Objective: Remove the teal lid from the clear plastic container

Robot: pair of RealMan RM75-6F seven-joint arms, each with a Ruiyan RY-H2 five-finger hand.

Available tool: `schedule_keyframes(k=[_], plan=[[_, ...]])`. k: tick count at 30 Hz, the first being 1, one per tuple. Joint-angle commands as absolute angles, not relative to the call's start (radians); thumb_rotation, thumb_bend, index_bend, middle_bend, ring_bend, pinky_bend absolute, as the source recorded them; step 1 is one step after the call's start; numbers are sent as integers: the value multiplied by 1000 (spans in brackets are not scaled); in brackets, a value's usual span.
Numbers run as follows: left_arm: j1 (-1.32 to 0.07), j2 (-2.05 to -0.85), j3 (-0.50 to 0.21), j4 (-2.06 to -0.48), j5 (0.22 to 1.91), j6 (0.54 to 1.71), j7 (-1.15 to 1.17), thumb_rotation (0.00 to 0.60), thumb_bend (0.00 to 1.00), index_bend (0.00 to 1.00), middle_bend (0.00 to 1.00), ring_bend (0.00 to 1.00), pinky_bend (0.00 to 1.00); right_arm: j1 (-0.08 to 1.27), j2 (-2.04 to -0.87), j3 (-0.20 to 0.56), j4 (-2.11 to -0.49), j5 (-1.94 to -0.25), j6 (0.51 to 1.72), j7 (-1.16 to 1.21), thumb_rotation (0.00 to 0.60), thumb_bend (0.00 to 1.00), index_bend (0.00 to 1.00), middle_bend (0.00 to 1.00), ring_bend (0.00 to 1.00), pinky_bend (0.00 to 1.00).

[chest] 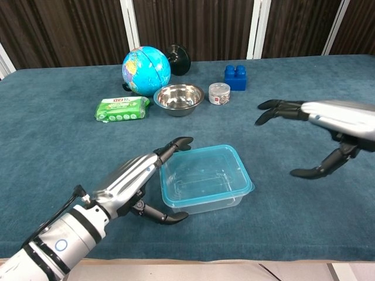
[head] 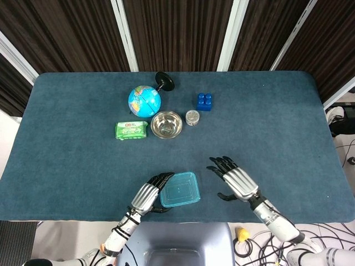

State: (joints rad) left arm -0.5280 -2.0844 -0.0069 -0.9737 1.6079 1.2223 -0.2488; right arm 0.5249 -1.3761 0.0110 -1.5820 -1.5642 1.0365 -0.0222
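The clear plastic container [head: 179,189] [chest: 206,177] stands near the table's front edge with its teal lid [chest: 202,170] seated on top. My left hand [head: 148,195] [chest: 132,178] lies along the container's left side. Its fingers reach to the far-left corner and its thumb curls by the near-left corner. It holds nothing, and I cannot tell whether it touches the wall. My right hand [head: 236,178] [chest: 328,120] hovers to the right of the container with its fingers spread, and it is empty.
At the back of the blue table [head: 66,138] are a globe [head: 144,100] [chest: 146,70], a steel bowl [head: 166,124] [chest: 179,98], a green wipes pack [head: 131,130] [chest: 122,108], a small jar [head: 192,117] [chest: 218,93] and a blue block [head: 204,101] [chest: 235,76].
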Motion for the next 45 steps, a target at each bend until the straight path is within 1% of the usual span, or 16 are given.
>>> schedule_keyframes(k=[1, 5, 12, 21, 27, 31, 39, 45], plan=[[-524, -2085, -1, -970, 1614, 1234, -249, 600, 251, 0, 461, 266, 230, 550, -1428, -14, -1536, -1624, 1033, 55, 600, 176, 232, 0, 0, 0], [-520, -2082, 4, -973, 1620, 1247, -249, 600, 253, 0, 483, 268, 228, 566, -1466, -31, -1503, -1670, 1039, 98, 600, 176, 286, 0, 0, 0], [-515, -2081, 12, -965, 1627, 1261, -244, 600, 260, 0, 503, 274, 225, 573, -1519, -51, -1470, -1696, 1047, 99, 600, 176, 366, 0, 0, 0], [-506, -2089, 32, -932, 1637, 1268, -247, 600, 271, 0, 517, 281, 216, 572, -1538, -65, -1434, -1738, 1105, 117, 600, 186, 411, 0, 0, 0], [-503, -2100, 39, -905, 1642, 1270, -248, 600, 276, 0, 528, 283, 211, 576, -1547, -76, -1405, -1746, 1109, 137, 600, 213, 428, 0, 0, 0], [-503, -2104, 40, -895, 1646, 1275, -251, 600, 281, 0, 527, 284, 208, 580, -1557, -81, -1385, -1761, 1126, 159, 600, 215, 444, 0, 0, 0], [-503, -2108, 45, -877, 1649, 1275, -260, 600, 287, 0, 521, 279, 205, 580, -1586, -93, -1322, -1791, 1176, 212, 600, 218, 509, 0, 0, 0], [-503, -2109, 45, -871, 1651, 1279, -262, 600, 286, 0, 510, 271, 206, 583, -1604, -95, -1294, -1792, 1185, 227, 600, 220, 520, 0, 0, 0]])
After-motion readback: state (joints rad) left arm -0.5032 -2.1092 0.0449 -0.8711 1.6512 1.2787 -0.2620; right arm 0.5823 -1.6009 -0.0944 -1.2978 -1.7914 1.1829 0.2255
